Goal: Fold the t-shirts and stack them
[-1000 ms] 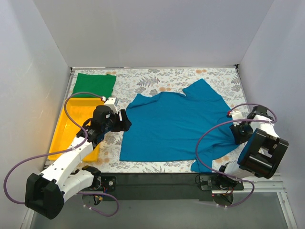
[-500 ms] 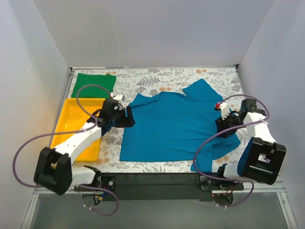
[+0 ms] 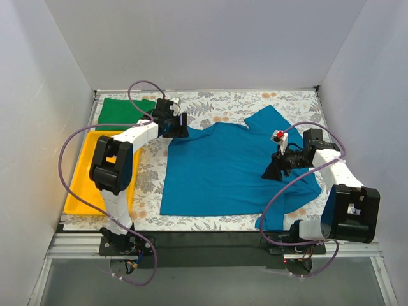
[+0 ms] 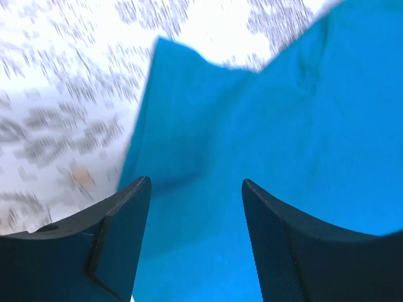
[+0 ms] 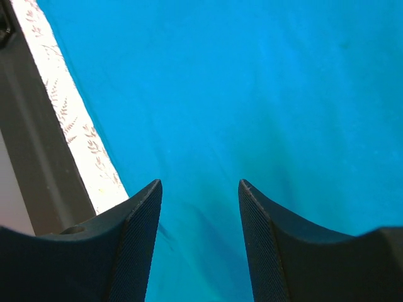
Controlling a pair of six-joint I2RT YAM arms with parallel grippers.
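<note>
No readable text, labels, brands, numbers or signs anywhere.

Floral tablecloth (image 4: pixel 56 113) blurred in left wrist view; right sleeve of teal shirt (image 3: pixel 223 169) perhaps under right arm (image 3: pixel 331 167).

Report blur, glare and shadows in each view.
Left wrist: motion blur smears the floral tablecloth, which is washed out near the top; the teal-blue shirt looks soft. Right wrist: sharper, leaf print legible, finger texture visible. Top external: sharp, evenly lit, only faint shadows.
</note>
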